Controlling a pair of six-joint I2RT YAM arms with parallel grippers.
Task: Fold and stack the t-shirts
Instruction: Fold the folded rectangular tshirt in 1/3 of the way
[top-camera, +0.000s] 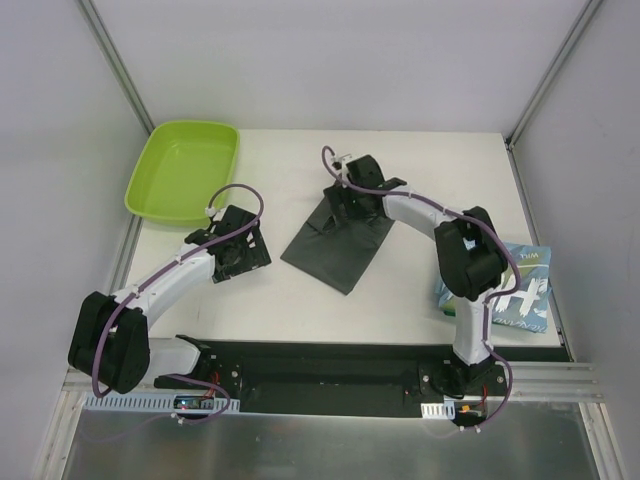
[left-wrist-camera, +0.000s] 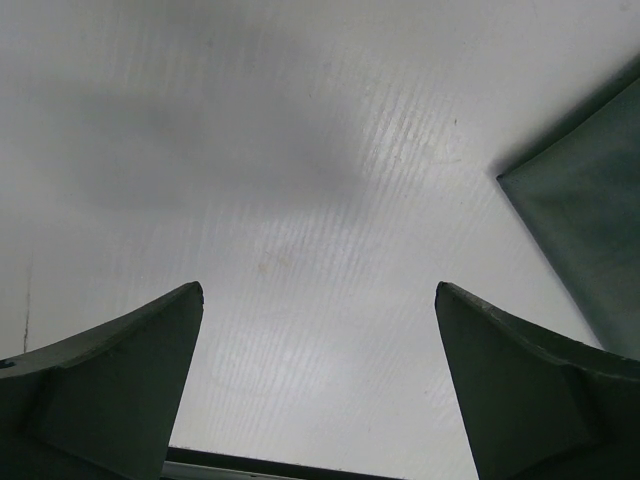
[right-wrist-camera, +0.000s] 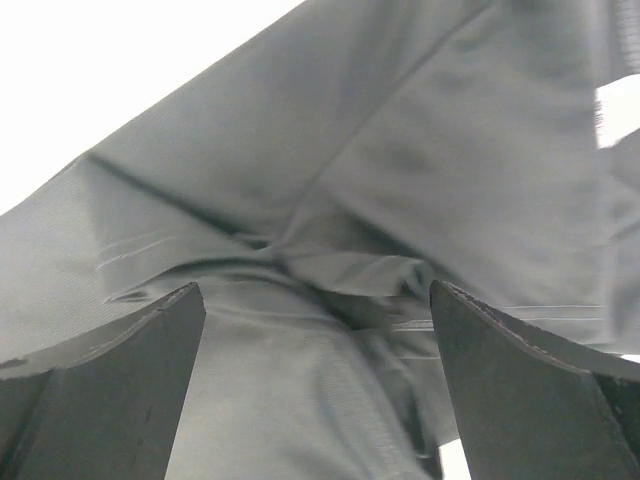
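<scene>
Surface: I am looking down on a white table (top-camera: 440, 180); up close its matt top is showing fine ribbed lines.
Room: pale walls (top-camera: 320, 60) are closing in the far side and both flanks, with metal posts (top-camera: 115, 60) slanting up at the far corners.
Tray: a lime-green tray (top-camera: 150, 160), smooth plastic with rounded corners, is sitting at the far left corner.
Dark grey t-shirt (top-camera: 335, 250): it is lying mid-table, folded into a long rectangle, the soft cloth creasing and bunching at its far end.
Teal t-shirt (top-camera: 525, 300): it is lying at the right edge. The right arm is covering part of it, so I am not making out all of its white print.
Left gripper (left-wrist-camera: 318, 290): it is hanging released, jaws wide, over bare table just left of the grey shirt.
Right gripper (right-wrist-camera: 315, 288): its jaws are standing spread over the bunched cloth, grasping nothing; I cannot tell whether the tips are touching it.
</scene>
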